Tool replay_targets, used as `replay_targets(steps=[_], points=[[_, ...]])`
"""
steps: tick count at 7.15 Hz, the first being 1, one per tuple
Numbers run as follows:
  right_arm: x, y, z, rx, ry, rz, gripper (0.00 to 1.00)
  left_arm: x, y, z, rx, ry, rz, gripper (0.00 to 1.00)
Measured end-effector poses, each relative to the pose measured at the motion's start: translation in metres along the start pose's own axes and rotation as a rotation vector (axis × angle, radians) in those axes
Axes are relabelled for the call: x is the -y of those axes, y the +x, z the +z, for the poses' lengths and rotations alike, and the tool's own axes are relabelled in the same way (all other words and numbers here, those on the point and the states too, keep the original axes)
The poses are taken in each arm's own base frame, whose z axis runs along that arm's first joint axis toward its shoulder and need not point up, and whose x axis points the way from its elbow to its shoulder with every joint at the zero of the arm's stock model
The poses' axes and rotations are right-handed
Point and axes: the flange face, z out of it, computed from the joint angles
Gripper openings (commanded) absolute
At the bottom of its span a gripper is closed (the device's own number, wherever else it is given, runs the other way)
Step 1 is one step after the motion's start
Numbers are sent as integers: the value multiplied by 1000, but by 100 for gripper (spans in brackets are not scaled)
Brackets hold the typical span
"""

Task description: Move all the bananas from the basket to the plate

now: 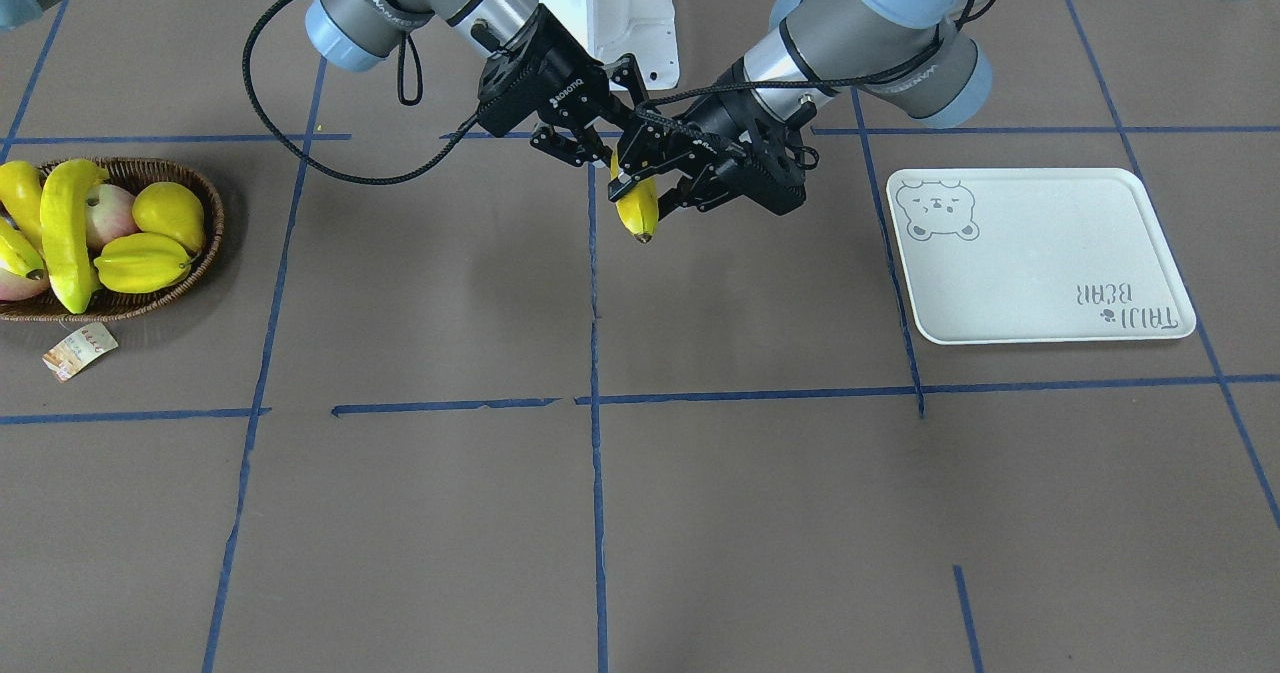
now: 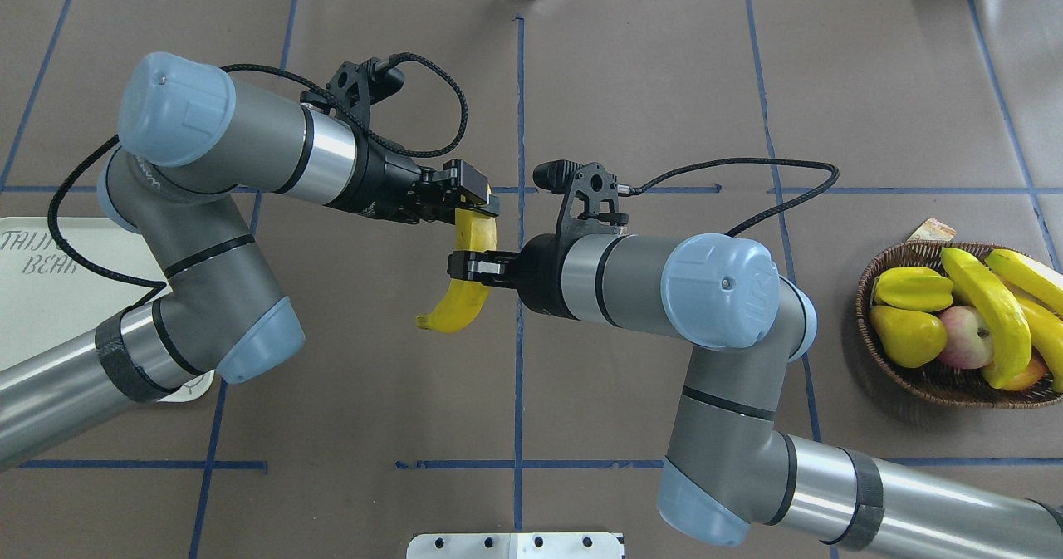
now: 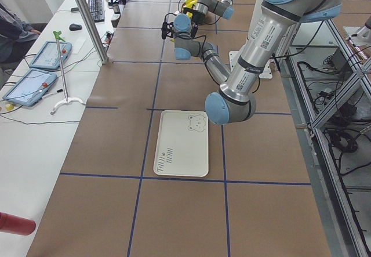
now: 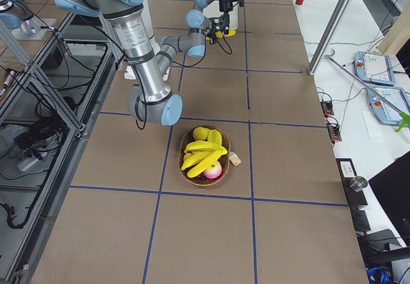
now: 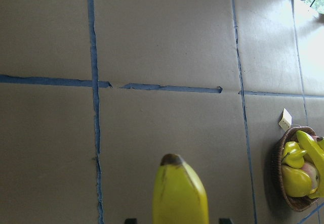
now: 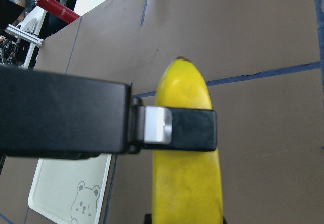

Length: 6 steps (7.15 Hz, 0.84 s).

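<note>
yellow against the brown table [image 2: 349,426], one banana [image 2: 462,301] hangs in the air over the middle, well apart from both basket [image 1: 205,193] and plate [image 1: 1040,263]. the right gripper [image 2: 472,267] is clamped across its middle. the left gripper [image 2: 475,203] sits at its upper end. its wrist view shows the fingers [image 5: 226,221] spread, with a strip of table between each one and the fruit, so it straddles the banana without pinching it.

this looks like a mid-air hand-over from right to left. the basket lies at the robot's right end of the table and the plate at its left end, so each arm serves its own side. no banana is on the plate yet. three bananas [image 1: 65,233] lie in the basket beside a starfruit [image 1: 140,263], a lemon [image 1: 170,215] and an apple [image 1: 112,215]. so this is likely the first of four.

the next move calls for the left fingers to close firmly on the upper end while the right ones hold. only then should the right gripper open and back straight off. the skin is glossy and the shape curved, so a grip near one end may let the banana swing or slip. the left arm would then carry it to the plate and lay it flat.
</note>
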Motion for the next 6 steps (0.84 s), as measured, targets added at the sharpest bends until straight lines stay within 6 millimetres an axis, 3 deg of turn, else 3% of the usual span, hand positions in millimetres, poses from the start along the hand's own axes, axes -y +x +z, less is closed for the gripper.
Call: replay_targets(steps=[5, 6], points=[[0, 1, 1, -4, 1, 0, 14, 0, 0, 0, -1, 0, 1, 51], [0, 1, 1, -4, 1, 0, 14, 0, 0, 0, -1, 0, 0, 45]])
